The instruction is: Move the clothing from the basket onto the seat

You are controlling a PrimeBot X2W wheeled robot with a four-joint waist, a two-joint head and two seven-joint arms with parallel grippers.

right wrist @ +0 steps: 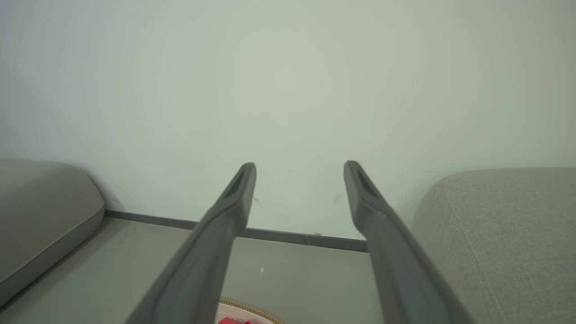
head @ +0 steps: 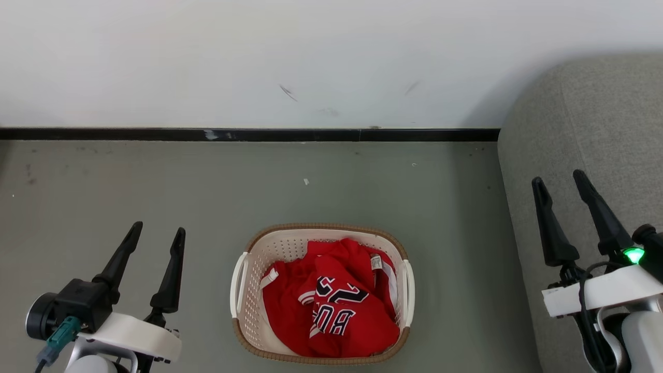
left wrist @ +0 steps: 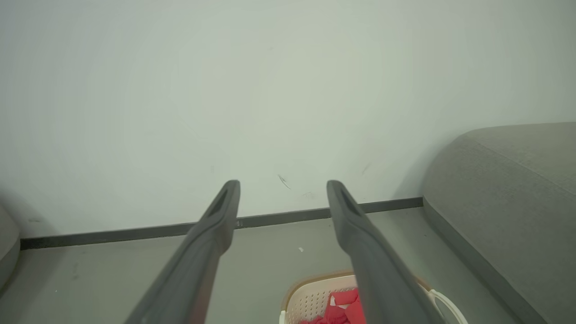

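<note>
Crumpled red clothing is filling the oval perforated basket, bare floor separating it from the rounded woven seat, while the left gripper and right gripper are gaping empty.

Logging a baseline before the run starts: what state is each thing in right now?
clothing: crumpled in a heap inside the basket, not gripped.
basket: upright on the floor, holding the clothing.
seat: no clothing on the part in view.
left claw: open, empty, left of the basket.
right claw: open, empty, by the seat.
</note>
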